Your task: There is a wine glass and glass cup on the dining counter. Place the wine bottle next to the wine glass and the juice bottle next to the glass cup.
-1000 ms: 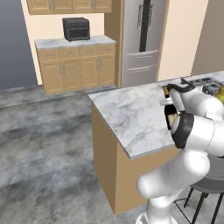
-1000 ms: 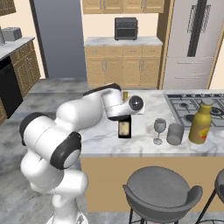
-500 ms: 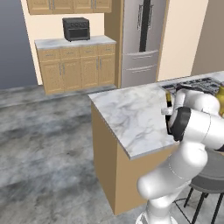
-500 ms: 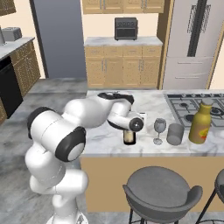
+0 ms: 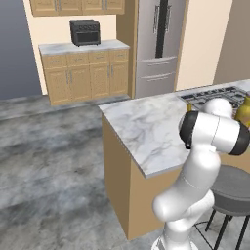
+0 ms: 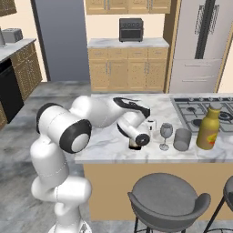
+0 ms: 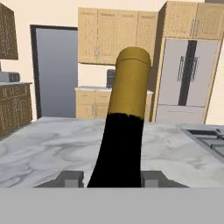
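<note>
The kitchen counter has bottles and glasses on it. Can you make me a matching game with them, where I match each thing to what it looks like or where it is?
Things:
1. wine bottle
2. juice bottle
3. wine glass
4. glass cup

Clues:
A. stemless, between the stemmed glass and the amber bottle
B. dark with a yellowish top, gripped by the claw
C. amber with a yellowish cap, beside the cooktop
D. clear, on a stem with a round foot

Pairs: 1-B, 2-C, 3-D, 4-A

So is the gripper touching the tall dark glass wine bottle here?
Touching. In the hand view the gripper fingertips press both sides of the wine bottle.
</note>
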Controlling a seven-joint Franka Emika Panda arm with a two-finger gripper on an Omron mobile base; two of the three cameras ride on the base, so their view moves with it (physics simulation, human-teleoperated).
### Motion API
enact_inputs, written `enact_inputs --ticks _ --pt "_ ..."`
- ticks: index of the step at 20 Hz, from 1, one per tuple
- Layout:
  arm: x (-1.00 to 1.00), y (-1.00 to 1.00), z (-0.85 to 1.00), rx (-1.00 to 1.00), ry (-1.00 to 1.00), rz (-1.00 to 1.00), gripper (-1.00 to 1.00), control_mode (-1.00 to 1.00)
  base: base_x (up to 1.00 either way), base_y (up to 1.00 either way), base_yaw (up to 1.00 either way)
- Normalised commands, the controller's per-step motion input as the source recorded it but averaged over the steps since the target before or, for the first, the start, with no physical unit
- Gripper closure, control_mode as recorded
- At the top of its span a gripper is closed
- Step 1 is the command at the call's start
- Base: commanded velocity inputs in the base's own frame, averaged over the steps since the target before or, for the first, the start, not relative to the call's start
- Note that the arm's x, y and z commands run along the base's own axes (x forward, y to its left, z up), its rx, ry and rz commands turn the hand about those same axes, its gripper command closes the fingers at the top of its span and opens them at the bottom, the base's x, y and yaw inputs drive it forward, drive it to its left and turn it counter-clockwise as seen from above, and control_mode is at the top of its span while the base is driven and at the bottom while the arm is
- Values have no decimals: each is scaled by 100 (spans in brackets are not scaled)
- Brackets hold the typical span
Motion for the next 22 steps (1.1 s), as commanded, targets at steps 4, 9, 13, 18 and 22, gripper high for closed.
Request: enact_inputs --ticks 4,9,13,18,22 --pt "-6 -3 -14 -9 -28 8 100 -100 0 0 0" --pt "-3 0 0 -18 -34 11 100 -100 0 0 0" --pt "0 0 -9 -13 -24 10 100 -100 0 0 0" --pt "-4 0 -22 -5 -13 8 100 -100 0 0 0" --pt "-36 0 -2 0 -5 5 -100 -100 0 0 0"
